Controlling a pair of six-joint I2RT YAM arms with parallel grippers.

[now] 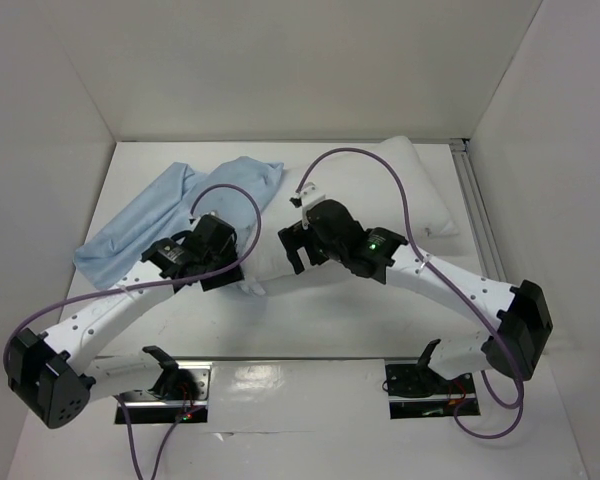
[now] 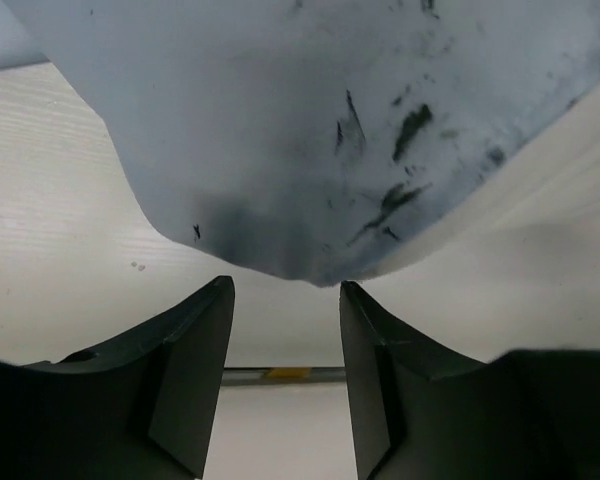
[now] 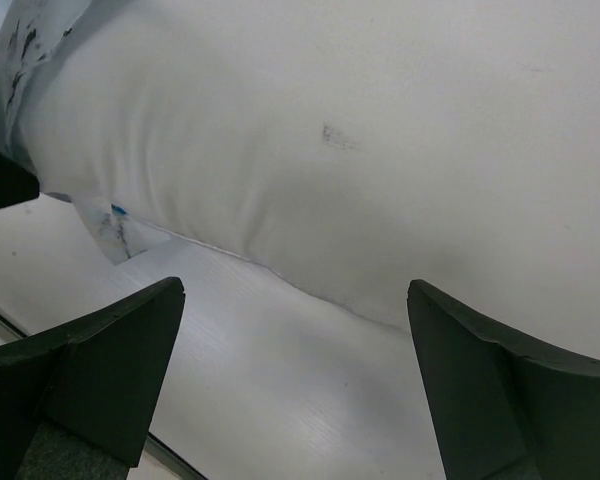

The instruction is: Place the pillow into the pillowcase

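1. Looking down from the top camera, I see the pillow [image 1: 400, 195] lying slantwise on the worktop [image 1: 310, 325]. One end is toward the far right corner and the other end is near the middle.
2. The pillowcase [image 1: 150, 215] is spread flat and wrinkled over the far left part of the worktop. Its right end reaches the pillow's left end and lies against it.
3. My left gripper [image 2: 285, 292] sits at the pillow's near left end, where the blue cloth meets the white.
4. From the left wrist, both fingers [image 2: 190, 340] stand apart with bare worktop showing between them. They hold nothing.
5. A rounded fold of the pillowcase, marked with dark smudges, hangs just beyond those fingertips. Its lowest point comes down about level with them, and I cannot tell whether it touches either one.
6. My right gripper [image 3: 295, 288] is at the pillow's near long edge, close to the middle of the worktop and just beside the left gripper.
7. Its fingers [image 3: 110, 370] are spread wide with nothing between them, and the pillow's plump side fills the view just ahead of them.
8. A smudged corner of the pillowcase sticks out from under the pillow's edge onto the worktop, ahead of the right gripper's left finger.
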